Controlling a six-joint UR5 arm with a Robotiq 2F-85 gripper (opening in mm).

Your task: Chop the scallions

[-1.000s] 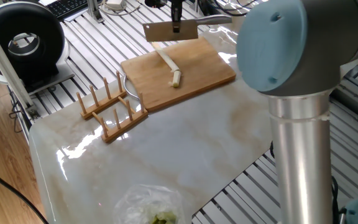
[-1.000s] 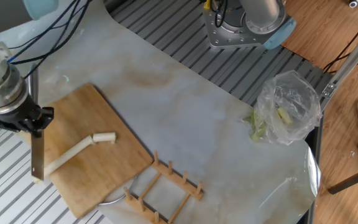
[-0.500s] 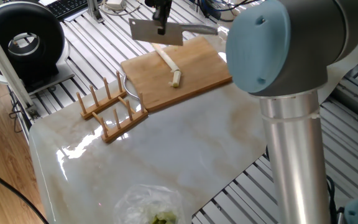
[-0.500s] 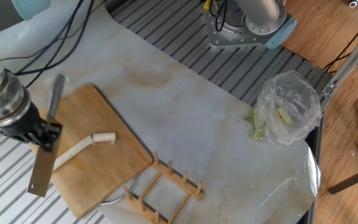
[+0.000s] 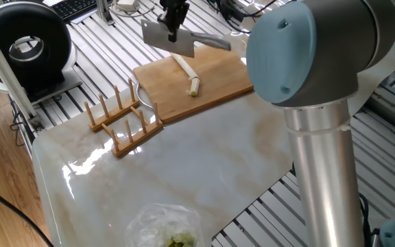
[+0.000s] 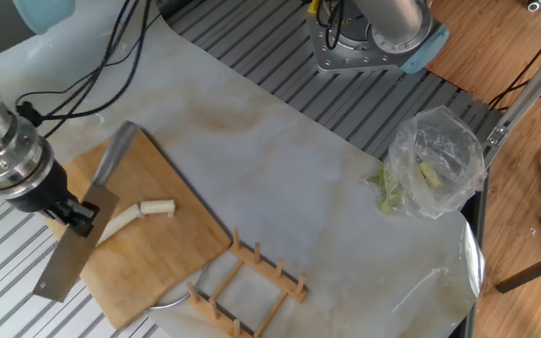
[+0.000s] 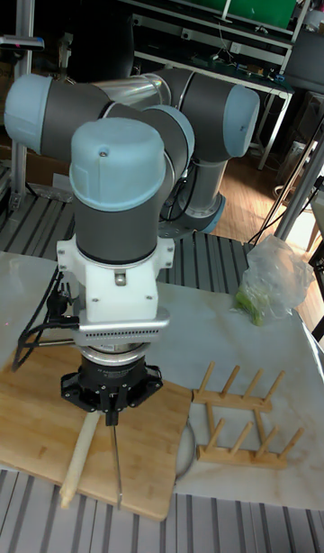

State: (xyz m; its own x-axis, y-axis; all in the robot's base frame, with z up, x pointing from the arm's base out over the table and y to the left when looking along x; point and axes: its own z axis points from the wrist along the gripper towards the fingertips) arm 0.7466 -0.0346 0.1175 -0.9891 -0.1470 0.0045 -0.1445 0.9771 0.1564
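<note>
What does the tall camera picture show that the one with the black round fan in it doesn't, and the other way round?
Only the tall view shows the arm's base and shelves with a green panel behind.

Only the fan view shows the black fan, a keyboard, and the cleaver's broad flat side; the tall view shows it edge-on.

Both share the claw gripping the cleaver, the scallions on the wooden cutting board, the peg rack and the plastic bag.
</note>
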